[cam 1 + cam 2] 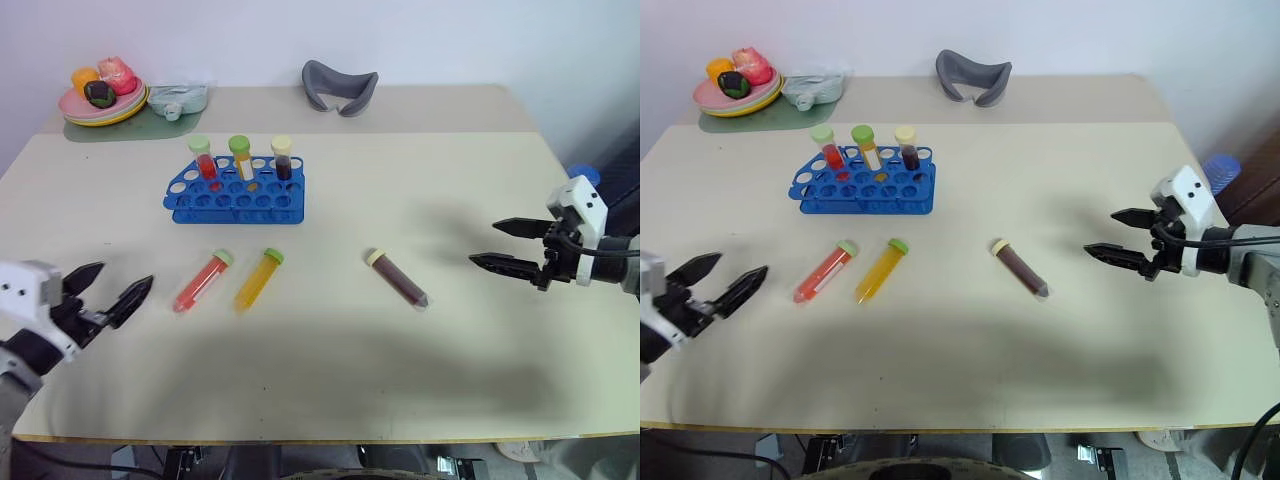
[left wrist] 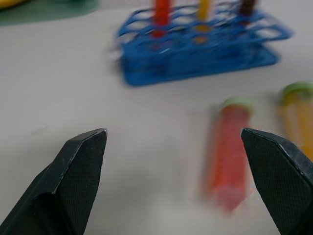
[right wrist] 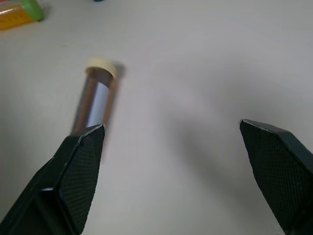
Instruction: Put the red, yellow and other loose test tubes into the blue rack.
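Head view: rack [image 1: 235,192] upper left of centre, three tubes standing in its back row; red tube [image 1: 203,281], yellow tube [image 1: 258,278] and maroon tube [image 1: 397,278] lie loose mid-frame
Left gripper [image 1: 112,294]: lower left, jaws wide, empty
Right gripper [image 1: 512,246]: right edge, jaws wide, empty
Left wrist view: red tube between the fingers; probably best to close on its middle
Right wrist view: maroon tube off-centre, so centre it first
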Robot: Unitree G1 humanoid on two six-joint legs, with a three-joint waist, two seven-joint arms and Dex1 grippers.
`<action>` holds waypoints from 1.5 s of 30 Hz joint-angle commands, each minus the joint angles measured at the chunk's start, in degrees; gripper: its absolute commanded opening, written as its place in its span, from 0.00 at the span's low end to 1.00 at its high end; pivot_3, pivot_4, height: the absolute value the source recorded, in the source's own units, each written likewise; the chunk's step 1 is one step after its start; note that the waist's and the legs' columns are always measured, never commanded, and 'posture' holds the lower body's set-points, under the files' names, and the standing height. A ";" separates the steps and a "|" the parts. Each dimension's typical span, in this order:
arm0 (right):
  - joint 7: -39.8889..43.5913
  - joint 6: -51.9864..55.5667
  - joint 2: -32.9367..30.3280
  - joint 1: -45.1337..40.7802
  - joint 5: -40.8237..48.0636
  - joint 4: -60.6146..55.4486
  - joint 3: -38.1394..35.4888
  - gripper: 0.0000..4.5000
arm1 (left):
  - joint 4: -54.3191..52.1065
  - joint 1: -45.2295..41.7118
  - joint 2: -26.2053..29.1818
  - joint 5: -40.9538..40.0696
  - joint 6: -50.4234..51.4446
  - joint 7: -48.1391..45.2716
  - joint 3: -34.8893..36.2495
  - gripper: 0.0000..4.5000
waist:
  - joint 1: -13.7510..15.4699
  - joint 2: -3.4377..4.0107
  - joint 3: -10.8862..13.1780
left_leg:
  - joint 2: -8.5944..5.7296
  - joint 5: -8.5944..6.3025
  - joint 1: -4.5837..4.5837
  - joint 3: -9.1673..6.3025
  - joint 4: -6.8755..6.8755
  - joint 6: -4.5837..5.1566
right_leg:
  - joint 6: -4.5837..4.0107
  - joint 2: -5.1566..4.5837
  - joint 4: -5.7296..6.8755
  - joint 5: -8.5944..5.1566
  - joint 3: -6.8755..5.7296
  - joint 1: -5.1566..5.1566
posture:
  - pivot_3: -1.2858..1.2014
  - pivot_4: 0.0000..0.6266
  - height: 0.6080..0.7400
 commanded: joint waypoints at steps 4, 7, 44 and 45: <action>-9.40 15.44 0.03 -4.58 8.58 -15.70 -0.51 1.00 | -1.93 -8.82 1.95 0.49 -1.59 -6.12 -14.52 0.99 | -0.20 -0.01 0.00 | 0.00 0.00 -0.02 -0.01 0.01 0.00 | 0.01 0.00 0.01 0.01 0.00 -0.01 | 0.52 0.24 1.00; -17.75 26.46 3.31 -8.46 11.68 -22.62 3.09 1.00 | -2.28 -10.79 3.69 2.65 -3.28 -9.57 -20.23 0.99 | -0.25 0.01 -0.01 | 0.02 -0.03 -0.01 -0.02 -0.06 0.05 | 0.00 0.04 0.03 0.00 0.00 -0.07 | 0.52 0.24 1.00; -88.36 45.08 20.68 -42.19 50.94 18.61 40.32 1.00 | -4.38 -10.52 3.97 10.52 -12.34 -17.49 -35.11 0.99 | -0.14 0.04 -0.04 | 0.03 -0.03 -0.67 -0.14 0.14 0.08 | -0.01 0.04 0.13 0.01 -0.11 -0.60 | 0.52 0.24 1.00; -88.80 45.08 20.58 -42.21 51.43 18.64 40.52 1.00 | -4.55 -10.38 3.95 10.52 -12.32 -17.45 -35.13 0.99 | -0.15 0.04 -0.04 | 0.03 -0.03 -0.67 -0.14 0.15 0.08 | -0.01 0.04 0.13 0.01 -0.11 -0.59 | 0.52 0.24 1.00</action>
